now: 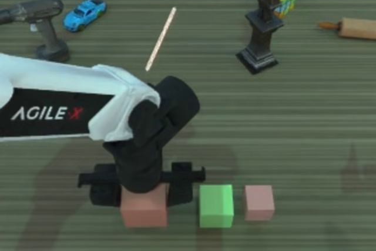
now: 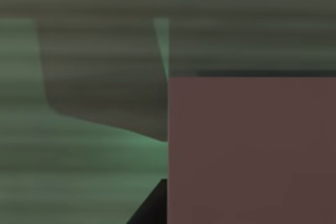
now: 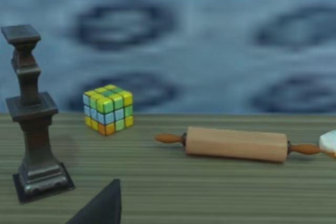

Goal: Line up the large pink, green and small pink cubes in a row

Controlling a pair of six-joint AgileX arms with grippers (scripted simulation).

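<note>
large pink cube [image 1: 144,213]: sits on the bench near the front edge, at the left end of the row, under the left gripper [image 1: 143,187].
left fingers: dark pads stand at both sides of the cube's rear half, straddling it; whether they press on it or have let go cannot be told from above, and the left wrist view shows a cube face filling the right half, with a green patch and a dark shadow on the left.
green cube [image 1: 216,206]: just right of the large pink cube, a narrow gap between them.
small pink cube [image 1: 259,202]: just right of the green one, also with a small gap.
row: all three lie roughly in one line, large to small, left to right.
step in hand: judged as setting down the large cube; to do it well, open evenly, lift straight up, avoid nudging the cube toward the green one.
right arm: out of the top view, parked; its wrist view looks at a dark stand [image 3: 32,124], a multicoloured cube [image 3: 107,109] and a rolling pin [image 3: 237,143].
far bench: drill [image 1: 36,24], blue toy car [image 1: 85,13], thin stick [image 1: 161,38].
</note>
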